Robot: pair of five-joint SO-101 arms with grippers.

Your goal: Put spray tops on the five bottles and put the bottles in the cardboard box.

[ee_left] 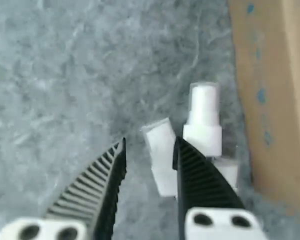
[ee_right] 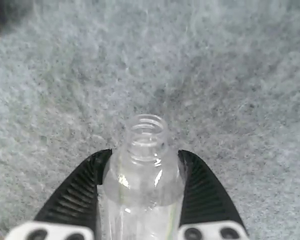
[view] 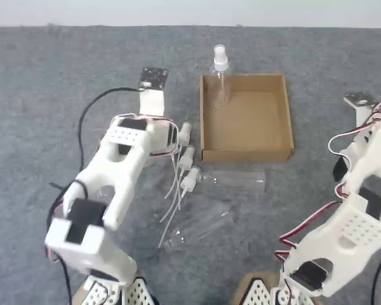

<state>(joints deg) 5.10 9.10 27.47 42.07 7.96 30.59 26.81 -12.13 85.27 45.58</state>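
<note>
A clear bottle (view: 220, 75) with a white spray top stands inside the cardboard box (view: 246, 154). Three loose spray tops (view: 187, 157) with thin tubes lie in a column just left of the box. Two uncapped clear bottles (view: 233, 180) (view: 197, 225) lie on the carpet below the box. My left gripper (ee_left: 149, 162) is open, low over two spray tops (ee_left: 160, 156) (ee_left: 205, 120) beside the box wall (ee_left: 270, 100). My right gripper (ee_right: 145, 156) is shut on an uncapped clear bottle (ee_right: 142, 170), its threaded neck pointing away from the wrist.
Grey carpet (view: 44, 95) covers the whole table. The left arm (view: 114, 178) stretches from the front towards the spray tops, with a glassy shape (view: 105, 190) beside it. The right arm (view: 362, 197) stands at the right edge, right of the box.
</note>
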